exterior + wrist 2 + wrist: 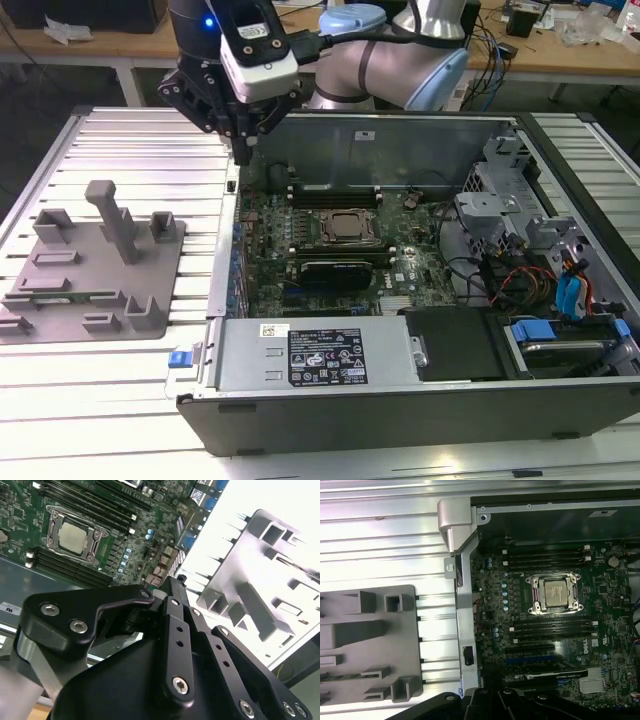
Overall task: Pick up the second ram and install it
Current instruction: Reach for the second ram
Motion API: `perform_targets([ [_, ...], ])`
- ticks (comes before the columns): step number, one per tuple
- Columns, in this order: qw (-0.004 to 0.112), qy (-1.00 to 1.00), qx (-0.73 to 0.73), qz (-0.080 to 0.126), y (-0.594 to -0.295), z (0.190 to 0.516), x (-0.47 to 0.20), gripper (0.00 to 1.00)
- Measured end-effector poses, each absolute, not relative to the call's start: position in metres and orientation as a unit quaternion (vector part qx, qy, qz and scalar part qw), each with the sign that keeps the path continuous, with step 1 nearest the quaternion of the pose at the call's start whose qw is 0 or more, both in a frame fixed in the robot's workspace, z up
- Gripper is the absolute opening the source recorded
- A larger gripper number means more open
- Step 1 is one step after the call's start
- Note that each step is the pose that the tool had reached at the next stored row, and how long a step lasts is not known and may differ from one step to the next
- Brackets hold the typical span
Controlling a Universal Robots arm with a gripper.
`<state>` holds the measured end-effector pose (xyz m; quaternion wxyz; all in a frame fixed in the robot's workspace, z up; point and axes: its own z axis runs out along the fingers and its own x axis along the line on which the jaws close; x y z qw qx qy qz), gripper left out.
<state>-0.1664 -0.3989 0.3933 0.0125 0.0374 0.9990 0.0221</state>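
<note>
Gripper point(243, 148) is being hovered over the case point(225, 270) wall, at 11 o'clock of the motherboard point(330, 250) in the exterior view. Jaws are clenched on nothing. Second ram point(72, 297) is being cradled in the fixture point(100, 265), at 9 o'clock of the case. Risk: the stick being knocked askew if approached with jaws clenched.
</note>
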Motion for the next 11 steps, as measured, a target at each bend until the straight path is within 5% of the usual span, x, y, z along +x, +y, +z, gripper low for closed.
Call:
perform_targets([
  [11, 0.013, 0.999, 0.037, 0.022, -0.399, 0.393, -0.186, 0.08],
])
